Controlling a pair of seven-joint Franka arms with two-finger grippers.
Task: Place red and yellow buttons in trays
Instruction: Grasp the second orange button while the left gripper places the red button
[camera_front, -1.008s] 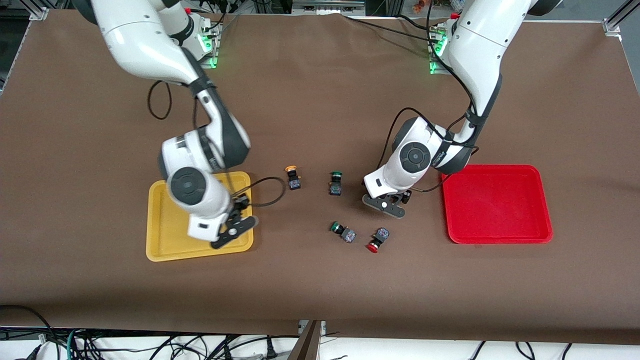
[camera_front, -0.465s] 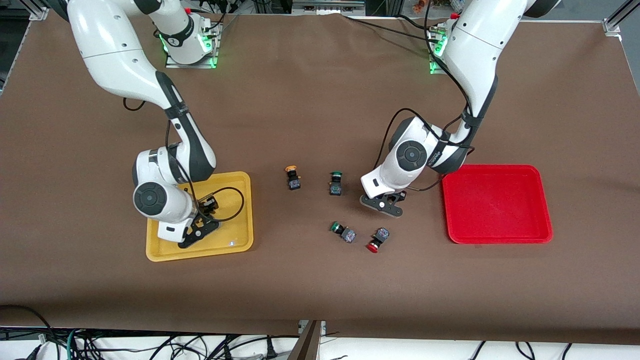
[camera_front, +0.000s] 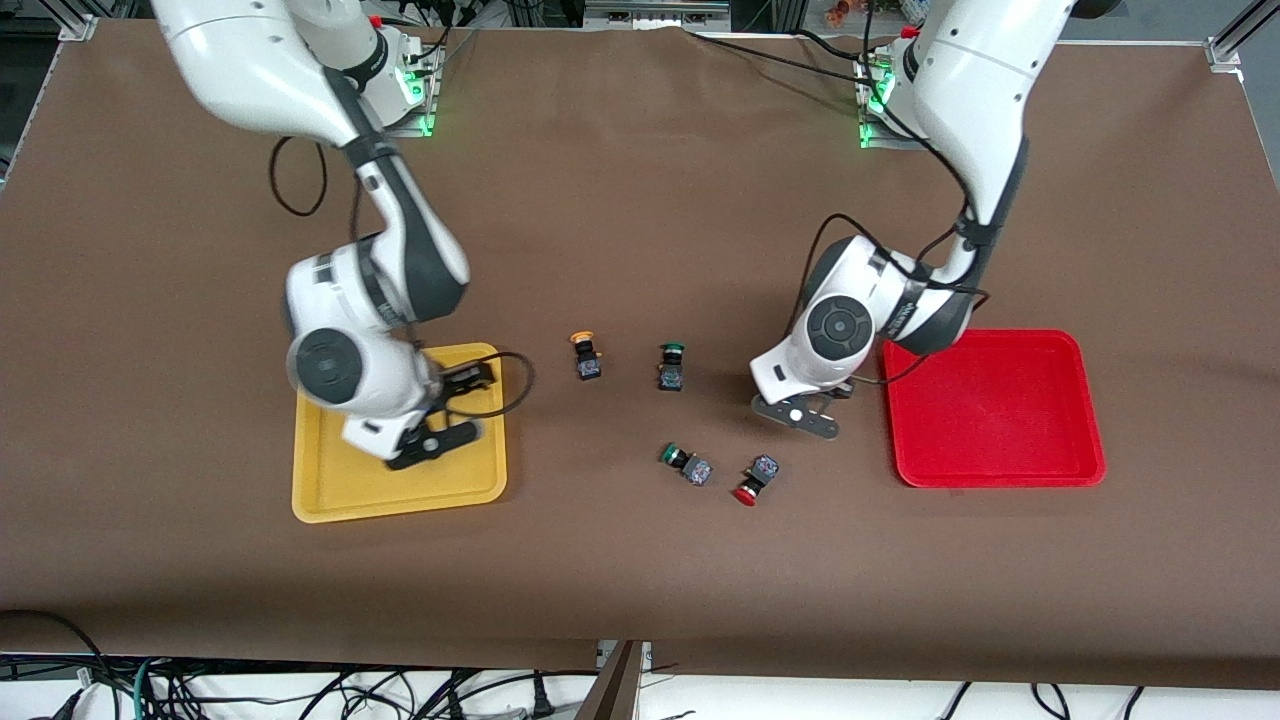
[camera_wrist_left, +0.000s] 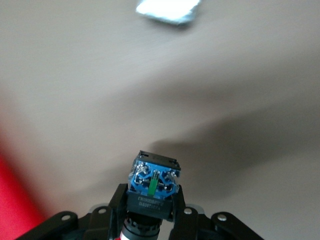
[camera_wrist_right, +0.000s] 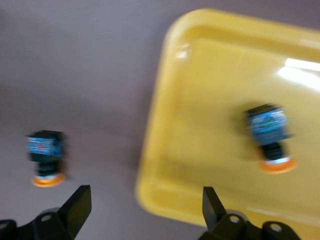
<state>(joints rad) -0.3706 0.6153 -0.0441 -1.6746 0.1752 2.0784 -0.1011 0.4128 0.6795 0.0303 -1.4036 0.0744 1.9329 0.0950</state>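
My left gripper (camera_front: 800, 413) is shut on a red-capped button (camera_wrist_left: 154, 181) and holds it over the table beside the red tray (camera_front: 995, 408). In the left wrist view the gripper (camera_wrist_left: 151, 201) clamps the button's dark body, blue end outward. My right gripper (camera_front: 432, 443) is open and empty over the yellow tray (camera_front: 330, 500). In the right wrist view the gripper (camera_wrist_right: 145, 205) is above the tray's rim (camera_wrist_right: 150, 190). One yellow button (camera_wrist_right: 270, 137) lies in that tray, hidden in the front view. Another yellow button (camera_front: 585, 355) and a red button (camera_front: 755, 478) lie on the table.
Two green-capped switches (camera_front: 671, 367) (camera_front: 685, 463) lie mid-table between the trays, the second close beside the red button. The second yellow button also shows in the right wrist view (camera_wrist_right: 46, 155). The red tray's edge shows in the left wrist view (camera_wrist_left: 15, 210).
My right gripper swung over the yellow tray toward the right arm's end, then part of the way back. My left gripper moved with its button toward the red tray.
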